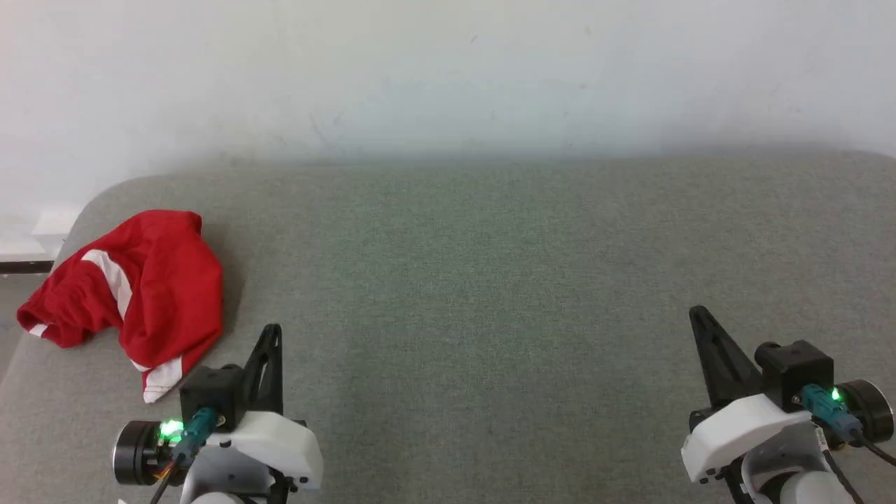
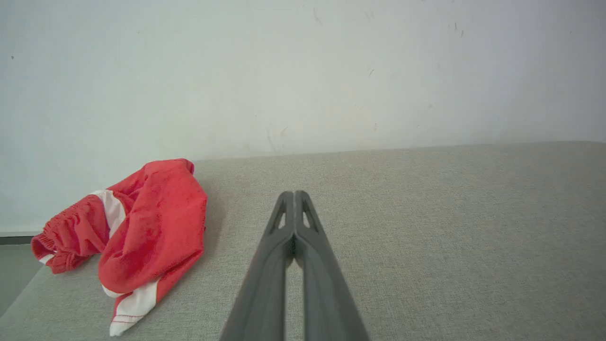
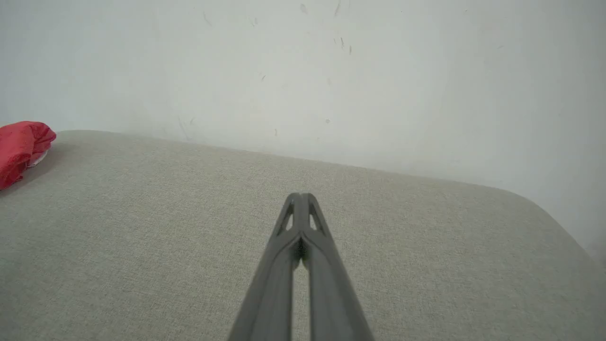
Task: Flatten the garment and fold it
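Observation:
The garment (image 1: 133,294) is a crumpled heap of bright-red shorts with a white stripe and white hem trim, lying at the far left of the grey fabric surface (image 1: 490,280), partly over its rounded corner. No lettering shows. In the left wrist view the garment (image 2: 137,232) lies to the left of my left gripper (image 2: 294,195), apart from it. My left gripper (image 1: 273,330) is shut and empty, just right of the heap's near end. My right gripper (image 1: 696,313) is shut and empty at the lower right; its wrist view catches the garment (image 3: 21,147) at the left edge beyond the right gripper (image 3: 299,196).
A white wall (image 1: 448,77) rises directly behind the grey surface. The surface's left corner is rounded, with floor and a dark skirting strip (image 1: 24,266) beyond it. Bare fabric stretches between the two grippers.

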Controlling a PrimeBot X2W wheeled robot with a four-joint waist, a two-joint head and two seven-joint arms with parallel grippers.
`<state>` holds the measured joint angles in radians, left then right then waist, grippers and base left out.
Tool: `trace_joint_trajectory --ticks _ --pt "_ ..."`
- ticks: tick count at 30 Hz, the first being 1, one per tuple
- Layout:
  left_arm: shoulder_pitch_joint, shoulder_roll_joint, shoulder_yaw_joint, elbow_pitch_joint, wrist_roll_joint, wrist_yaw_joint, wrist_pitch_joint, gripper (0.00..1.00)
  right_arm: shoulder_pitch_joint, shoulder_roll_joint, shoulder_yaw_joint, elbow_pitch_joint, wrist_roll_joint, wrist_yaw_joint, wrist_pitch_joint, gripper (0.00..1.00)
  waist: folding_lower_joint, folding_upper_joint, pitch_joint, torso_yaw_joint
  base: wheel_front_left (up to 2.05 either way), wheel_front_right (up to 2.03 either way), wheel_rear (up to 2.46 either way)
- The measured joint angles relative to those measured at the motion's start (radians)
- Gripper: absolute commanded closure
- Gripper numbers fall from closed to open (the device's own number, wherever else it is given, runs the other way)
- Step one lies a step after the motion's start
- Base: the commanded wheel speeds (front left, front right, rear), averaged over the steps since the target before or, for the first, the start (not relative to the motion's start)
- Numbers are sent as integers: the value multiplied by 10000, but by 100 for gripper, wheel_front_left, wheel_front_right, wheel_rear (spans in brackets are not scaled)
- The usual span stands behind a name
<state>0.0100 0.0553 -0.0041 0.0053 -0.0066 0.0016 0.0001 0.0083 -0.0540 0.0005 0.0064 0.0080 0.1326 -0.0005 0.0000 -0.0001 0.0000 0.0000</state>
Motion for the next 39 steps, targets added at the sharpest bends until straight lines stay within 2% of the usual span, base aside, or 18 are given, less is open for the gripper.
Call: trace_joint_trajectory --ticks 23,24,30,39 --pt "2 2 -2 2 -2 0 0 100 1 0 0 2 2 2 0 100 0 0 0 0 0 0 0" --pt "3 4 -8 10 -2 0 0 0 2 -6 0 12 4 2 0 0 0 0 0 0 0 0 0" --pt "3 6 -31 17 -2 12 -8 0 3 -10 -31 19 29 2 -13 0 0 0 11 0 0 0 0" --pt "2 10 -144 2 -2 272 -198 0 4 -12 -157 -31 295 2 -194 0 0 0 45 28 0 0 0"
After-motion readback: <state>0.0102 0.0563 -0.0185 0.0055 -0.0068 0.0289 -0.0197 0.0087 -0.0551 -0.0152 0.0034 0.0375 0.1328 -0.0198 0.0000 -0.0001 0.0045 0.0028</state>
